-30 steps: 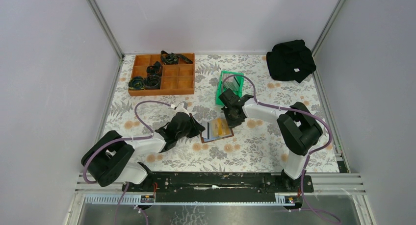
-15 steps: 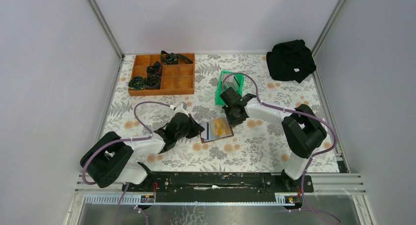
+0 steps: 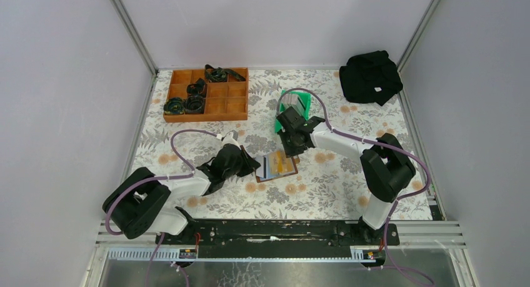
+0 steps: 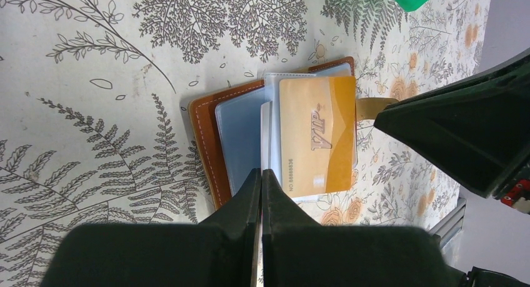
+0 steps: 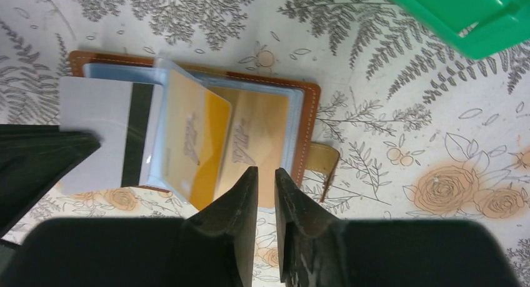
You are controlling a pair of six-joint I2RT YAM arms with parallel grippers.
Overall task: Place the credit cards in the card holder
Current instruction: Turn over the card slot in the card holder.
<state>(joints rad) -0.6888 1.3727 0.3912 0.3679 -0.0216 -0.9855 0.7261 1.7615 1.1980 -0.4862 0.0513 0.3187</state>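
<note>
Left gripper (image 4: 260, 174), fingers pressed together, pinches a grey card (image 5: 100, 112) at the edge of the open holder (image 4: 203, 143), which lies on the floral table (image 3: 325, 187) with gold cards (image 4: 319, 137) in its sleeves. Right gripper (image 5: 267, 171) hovers above it, fingers slightly apart and empty, near the green bin (image 3: 301, 100).

The card holder (image 4: 203, 143) is brown, credit cards (image 4: 319, 134) yellow-orange, tablecloth (image 4: 94, 80) fern-patterned.
</note>
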